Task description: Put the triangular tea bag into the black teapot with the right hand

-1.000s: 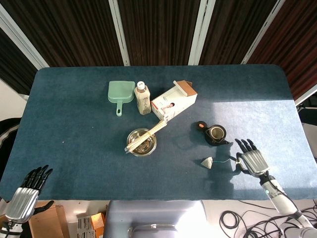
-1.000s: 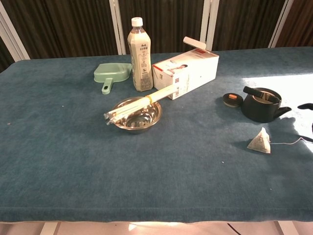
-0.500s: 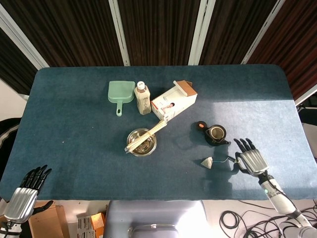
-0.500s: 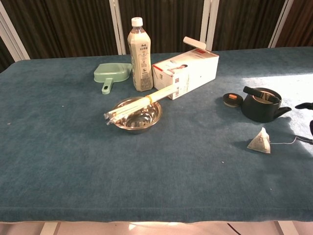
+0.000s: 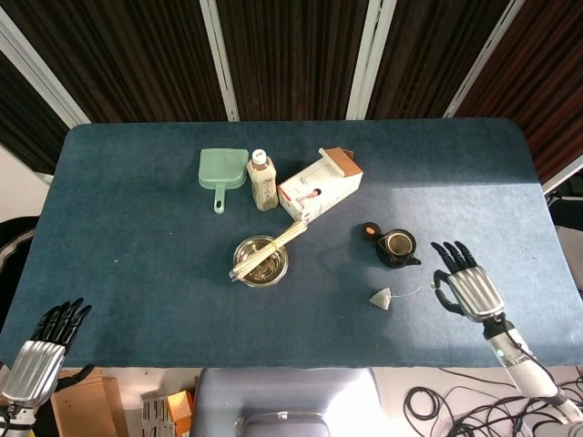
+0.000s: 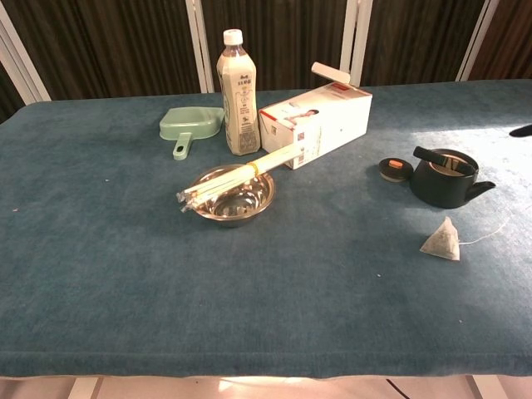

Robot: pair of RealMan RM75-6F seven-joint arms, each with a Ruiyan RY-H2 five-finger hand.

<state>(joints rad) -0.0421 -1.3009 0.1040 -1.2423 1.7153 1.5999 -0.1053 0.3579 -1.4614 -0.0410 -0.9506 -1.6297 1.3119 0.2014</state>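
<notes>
Lying on the table [image 5: 137, 182] toward its near right edge, the triangular tea bag [image 5: 381, 297] rested, its string trailing right toward the right hand [image 5: 462, 285], which hovered nearby holding the string's end. The black teapot [image 5: 396, 247] stood just behind the bag, lid [image 5: 368, 231] off beside it. The left hand [image 5: 41, 350] hung off the near left corner, fingers extended, empty.

Matt blue cloth table [image 6: 100, 274]; shiny metal bowl [image 6: 233, 198]; glossy black teapot [image 6: 445, 180].
</notes>
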